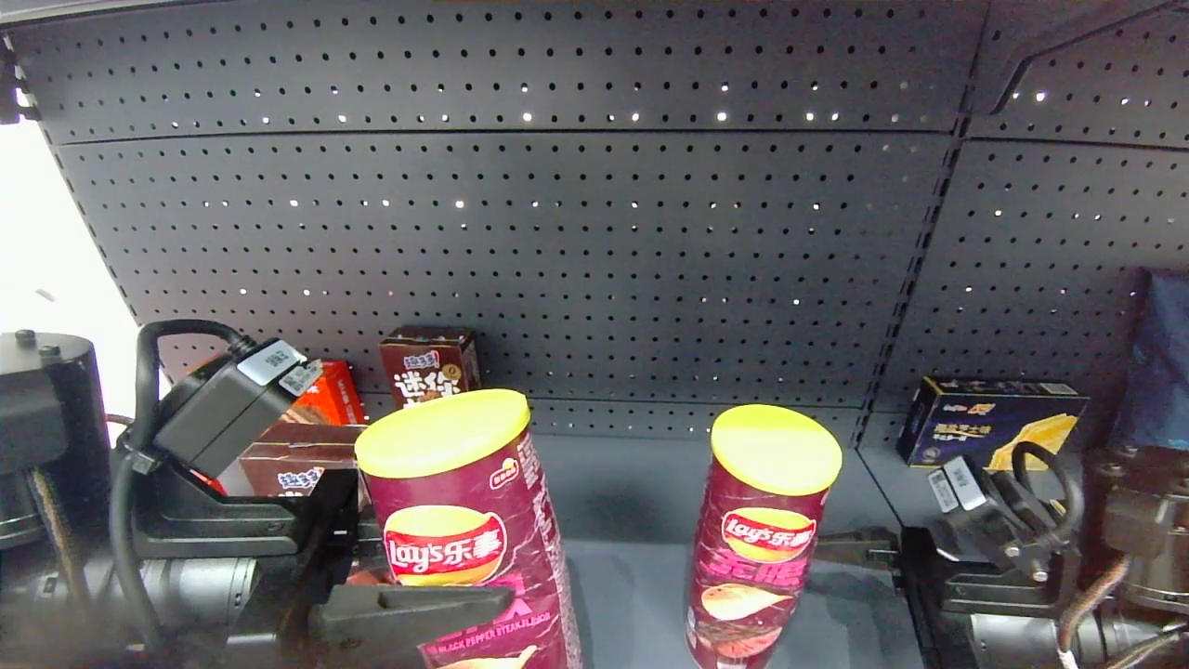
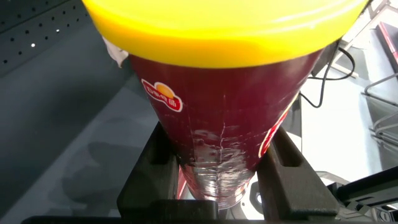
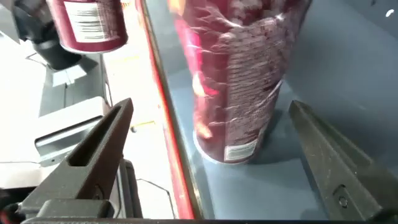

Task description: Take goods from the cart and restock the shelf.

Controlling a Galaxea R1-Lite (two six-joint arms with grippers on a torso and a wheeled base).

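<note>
The left gripper (image 2: 217, 180) clamps an upright chip can (image 1: 460, 520) just off the shelf (image 1: 632, 557) front, bare deck at its 12 o'clock, while the second can (image 1: 757, 548) stands at 3 o'clock with the right gripper (image 3: 211, 109) gaping wide beside it.

The right can (image 1: 757, 548) stood on the shelf (image 1: 632, 520) near its front edge, right of middle, between the spread fingers of the right gripper (image 3: 211, 109) without touching them. The left can (image 1: 464, 530) sat upright in the left gripper (image 2: 221, 186), left of the right can and just off the front edge. Near the shelf's back left corner an upright box (image 1: 429, 367) stood against the rear wall, with a flat box (image 1: 297, 460) before it. Beyond the right-hand divider lay another box (image 1: 989, 423).
</note>
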